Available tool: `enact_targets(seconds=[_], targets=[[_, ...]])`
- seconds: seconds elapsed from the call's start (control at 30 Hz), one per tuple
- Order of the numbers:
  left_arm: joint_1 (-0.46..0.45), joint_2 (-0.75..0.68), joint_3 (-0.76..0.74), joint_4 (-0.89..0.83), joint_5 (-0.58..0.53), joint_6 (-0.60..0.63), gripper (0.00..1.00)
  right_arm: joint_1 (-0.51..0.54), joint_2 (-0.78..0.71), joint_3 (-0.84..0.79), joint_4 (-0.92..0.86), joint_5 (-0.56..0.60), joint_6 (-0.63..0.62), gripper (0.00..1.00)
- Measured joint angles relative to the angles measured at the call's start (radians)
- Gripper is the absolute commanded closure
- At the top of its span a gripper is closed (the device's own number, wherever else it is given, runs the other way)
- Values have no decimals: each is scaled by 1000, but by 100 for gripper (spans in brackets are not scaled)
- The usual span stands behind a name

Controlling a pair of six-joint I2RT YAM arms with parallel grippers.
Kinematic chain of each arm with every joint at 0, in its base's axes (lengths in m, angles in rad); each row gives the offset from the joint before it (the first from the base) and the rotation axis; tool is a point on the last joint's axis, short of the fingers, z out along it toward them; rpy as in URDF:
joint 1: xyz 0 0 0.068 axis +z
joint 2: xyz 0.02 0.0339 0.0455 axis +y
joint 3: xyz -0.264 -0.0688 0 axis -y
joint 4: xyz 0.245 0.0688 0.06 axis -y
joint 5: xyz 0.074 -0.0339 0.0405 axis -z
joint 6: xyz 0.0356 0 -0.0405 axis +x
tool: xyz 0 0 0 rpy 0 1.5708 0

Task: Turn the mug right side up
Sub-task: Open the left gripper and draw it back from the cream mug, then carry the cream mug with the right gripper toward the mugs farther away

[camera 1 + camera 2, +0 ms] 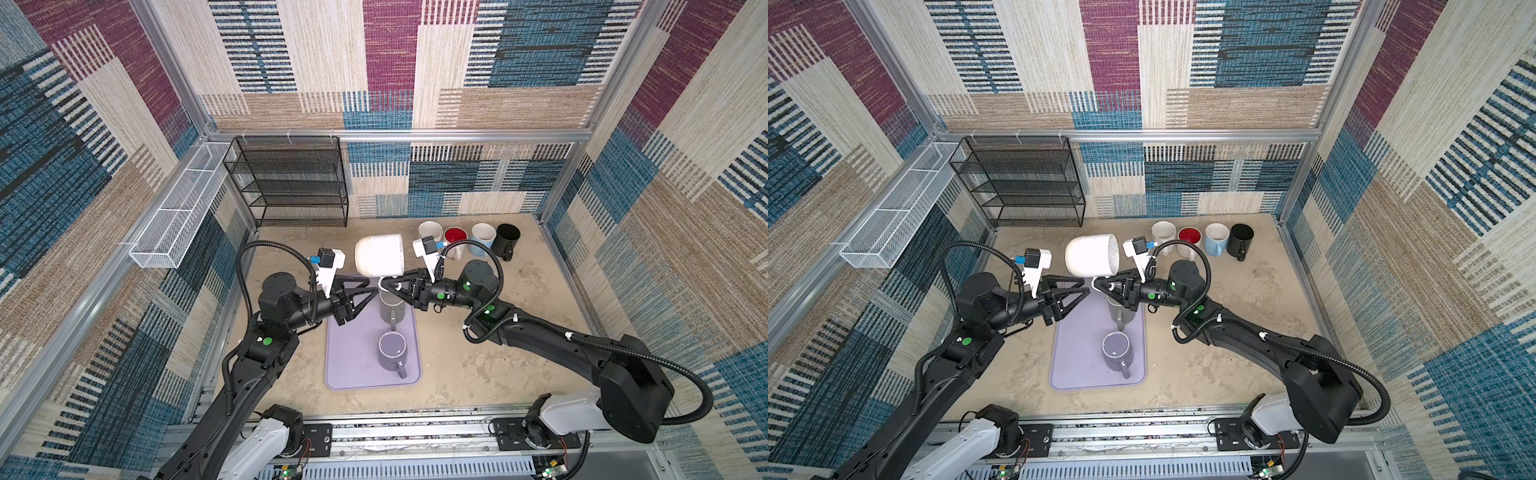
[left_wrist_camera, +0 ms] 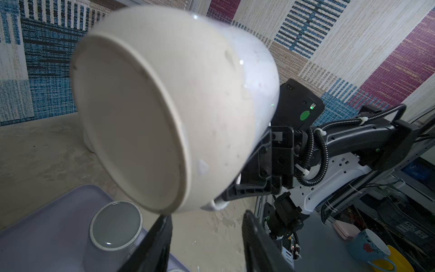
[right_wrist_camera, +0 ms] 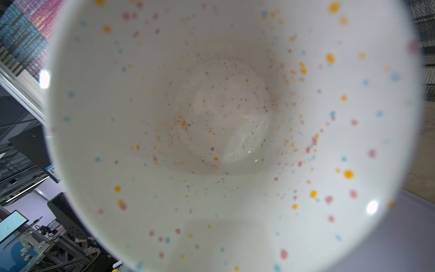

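Your right gripper (image 1: 386,285) (image 1: 1101,285) is clamped tight on the handle (image 2: 217,204) of the white speckled mug (image 1: 379,254) (image 1: 1093,255), and the mug hangs in the air a little above the middle of both top views, over the far end of the lavender tray (image 1: 353,361) (image 1: 1075,361). The mug lies on its side: its flat base (image 2: 127,122) faces the left of both top views, and its mouth faces the right. The right wrist view looks straight into the dotted inside (image 3: 223,129). Your left gripper (image 1: 372,288) (image 1: 1089,287) sits just left of the handle and below the mug's body. Its fingers (image 2: 155,242) are spread moderately apart with nothing between them, and they are not touching the mug. On the tray, one grey mug (image 1: 392,353) (image 1: 1117,353) stands upside down at the near end. A second grey mug (image 1: 392,309) (image 2: 116,227) sits beneath the right gripper, and it is upside down too. In the upper right of the table a row of four mugs stands side by side: white (image 1: 429,231), red-lined (image 1: 456,237), pale blue (image 1: 483,237) and black (image 1: 508,240). A black mesh rack (image 1: 291,183) stands against the back wall at upper left.
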Motion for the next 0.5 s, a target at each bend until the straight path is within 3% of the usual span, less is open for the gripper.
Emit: enact_targets(seconds=[0.5], targets=[[0,-56,-16,-113,-181,14,52,-78,52,229,-480,162,-225,100]])
